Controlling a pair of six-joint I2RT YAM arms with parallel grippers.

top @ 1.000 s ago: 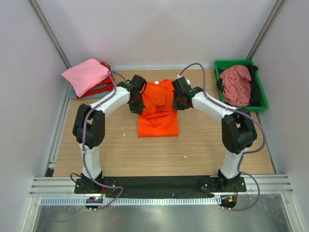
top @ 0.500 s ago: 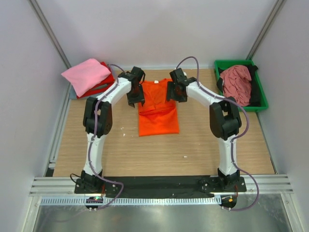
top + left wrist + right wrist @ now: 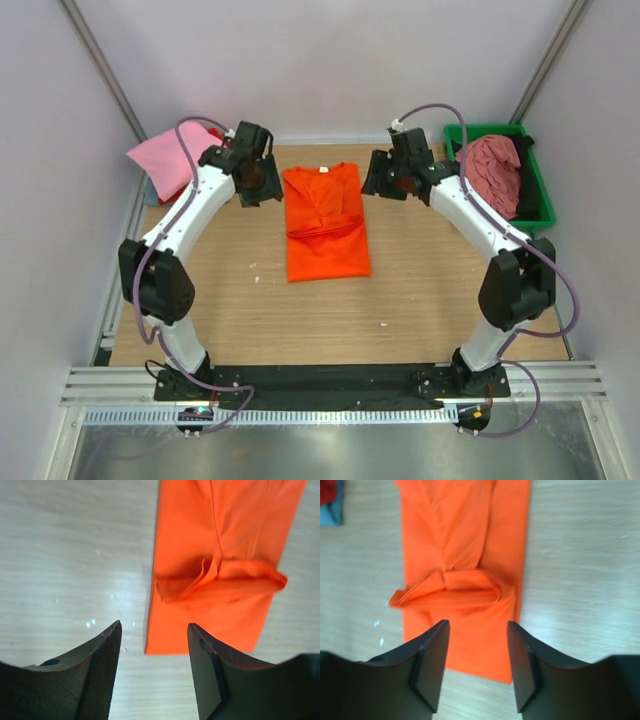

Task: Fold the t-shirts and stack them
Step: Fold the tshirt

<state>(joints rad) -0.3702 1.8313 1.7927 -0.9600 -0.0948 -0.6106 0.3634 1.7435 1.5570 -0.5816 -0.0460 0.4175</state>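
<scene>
Hovering on either side of the orange t-shirt (image 3: 325, 222), both arms are up off the cloth. The left arm (image 3: 190, 215) reaches out to the shirt's left, the right arm (image 3: 470, 210) to its right, and neither touches it. From the left wrist view, the left jaws stand apart with nothing between them, only bare wooden surface (image 3: 250, 310) and the shirt's near corner (image 3: 210, 625) below. Same story on the right wrist view: the right jaws are spread and hold nothing, with orange cloth (image 3: 465, 570) showing through the gap.

The shirt lies flat in the middle of the surface, toward the far side, folded into a long narrow strip with its collar at the far end. A bunched ridge of cloth runs crosswise about halfway down it.

Far left, a light pink t-shirt (image 3: 165, 158) tops a pile beside the left wrist. Far right, the green tray (image 3: 540, 190) holds a crumpled dusty rose t-shirt (image 3: 490, 170) over something black (image 3: 527, 195).
</scene>
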